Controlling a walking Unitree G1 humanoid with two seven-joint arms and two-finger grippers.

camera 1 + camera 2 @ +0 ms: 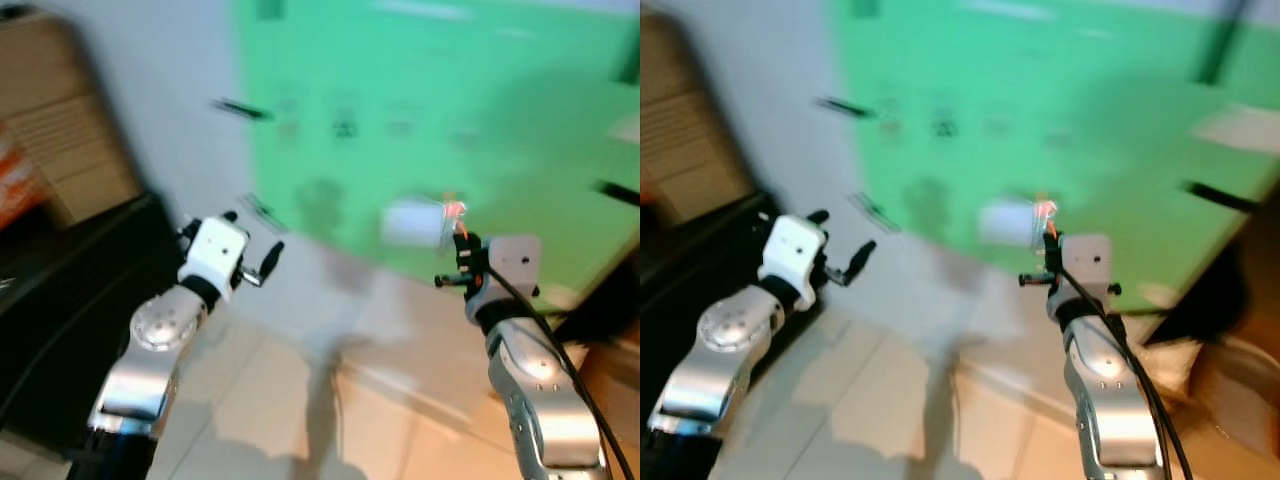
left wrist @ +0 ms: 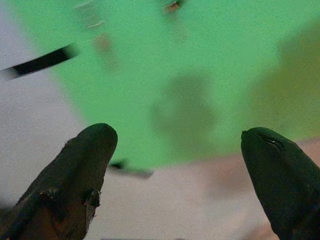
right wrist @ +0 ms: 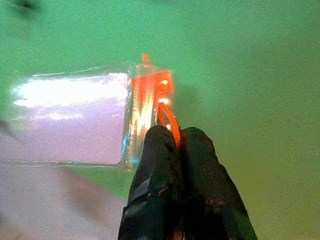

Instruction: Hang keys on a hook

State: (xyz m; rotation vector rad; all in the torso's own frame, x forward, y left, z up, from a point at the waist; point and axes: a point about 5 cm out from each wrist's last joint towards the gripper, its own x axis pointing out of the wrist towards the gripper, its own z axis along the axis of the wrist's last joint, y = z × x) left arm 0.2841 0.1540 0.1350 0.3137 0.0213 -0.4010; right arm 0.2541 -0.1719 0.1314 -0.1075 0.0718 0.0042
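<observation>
Both arms are raised toward the green board, with open air between them and a bare stretch of green ahead. A dark cabinet crowds the left arm's outer side, and blurred dark strips of tape lie flat on the wall.

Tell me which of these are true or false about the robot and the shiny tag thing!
1. The right claw pinches the orange loop of a clear tag. True.
2. The left claw is shut tight. False: its fingers stand wide apart, holding nothing.
3. The wall ahead is green. True.
4. The tag already hangs on a hook. False: the right claw holds it up before the wall.
</observation>
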